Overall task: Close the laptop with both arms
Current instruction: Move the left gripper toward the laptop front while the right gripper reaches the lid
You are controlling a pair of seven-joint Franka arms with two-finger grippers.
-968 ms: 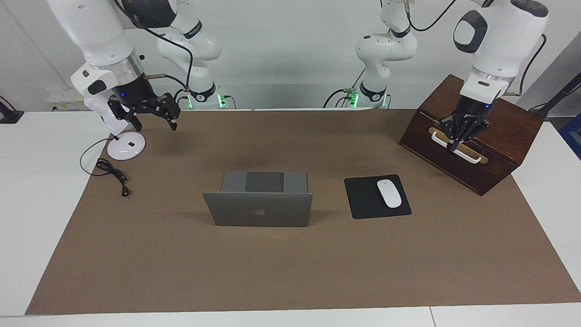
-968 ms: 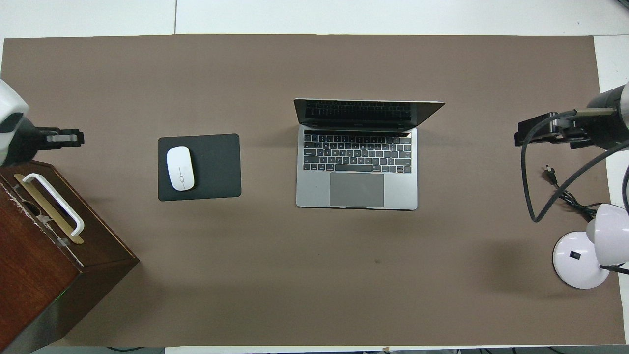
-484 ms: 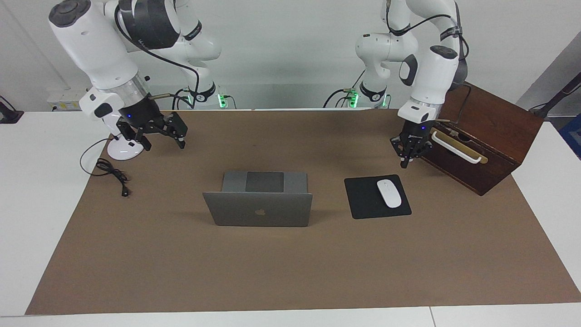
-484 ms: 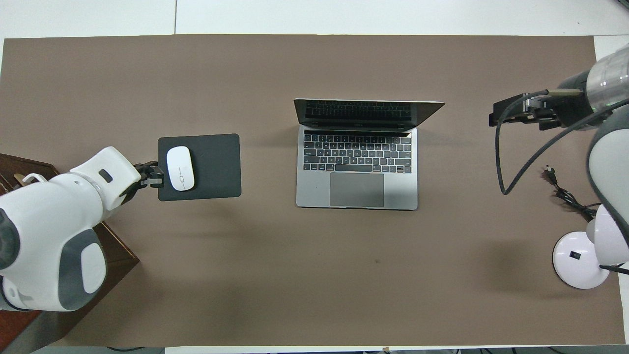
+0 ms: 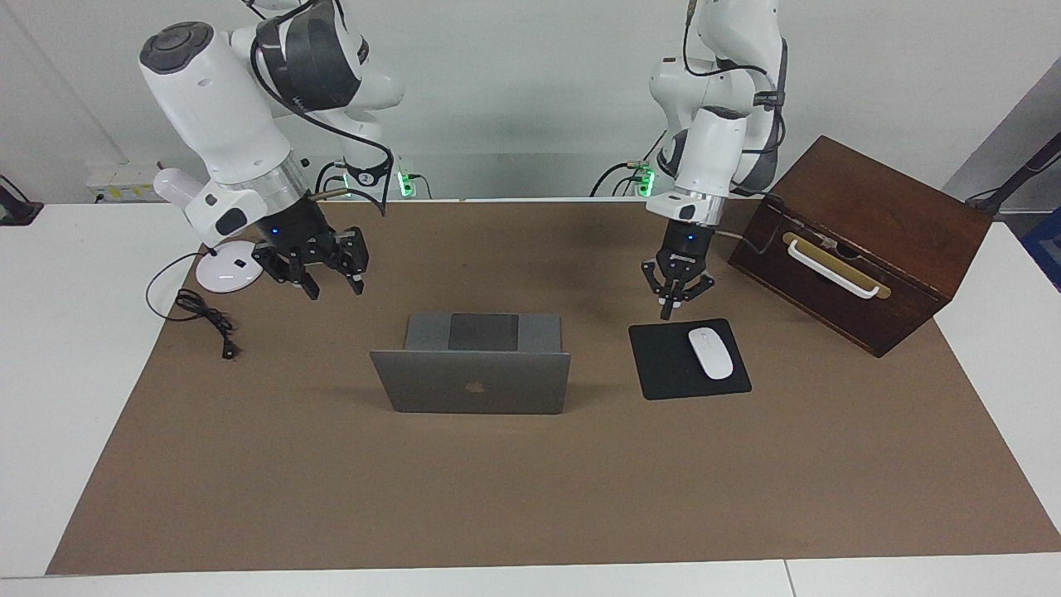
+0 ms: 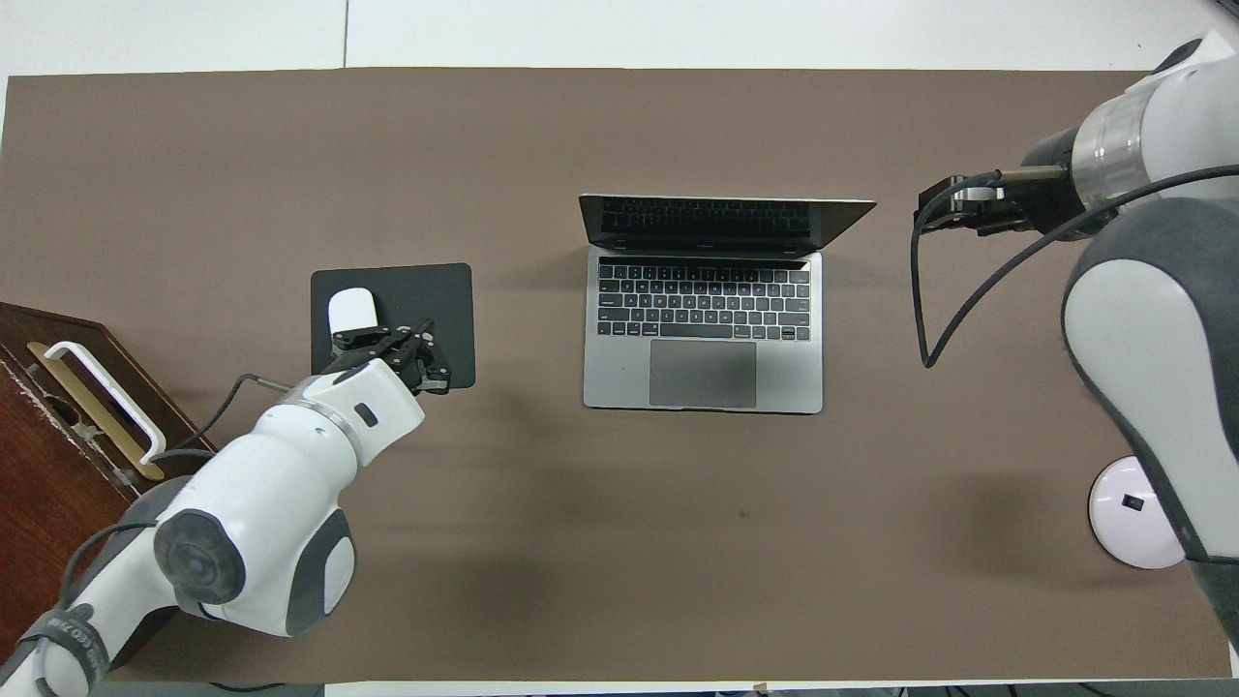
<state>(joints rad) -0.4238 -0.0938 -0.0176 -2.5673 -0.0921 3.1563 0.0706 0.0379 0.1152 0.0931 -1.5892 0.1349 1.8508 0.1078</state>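
A: What is differing from a second ago?

B: The left gripper (image 5: 667,313) is no longer at the wooden box (image 5: 862,240); it is now hanging over the counter (image 5: 530,497) at the mouse pad (image 5: 667,365) edge nearer the robots, fingertips together. The right gripper (image 5: 331,286) is now closer to the laptop (image 5: 472,381), having left the lamp base (image 5: 228,267).

A: And the laptop?

B: Sitting open mid-counter, untouched.

A: Are the views differing?

B: The overhead view is showing the keyboard; the facing view is showing the lid's logo and the trackpad. The right gripper seems partly apart, though I cannot tell for sure.
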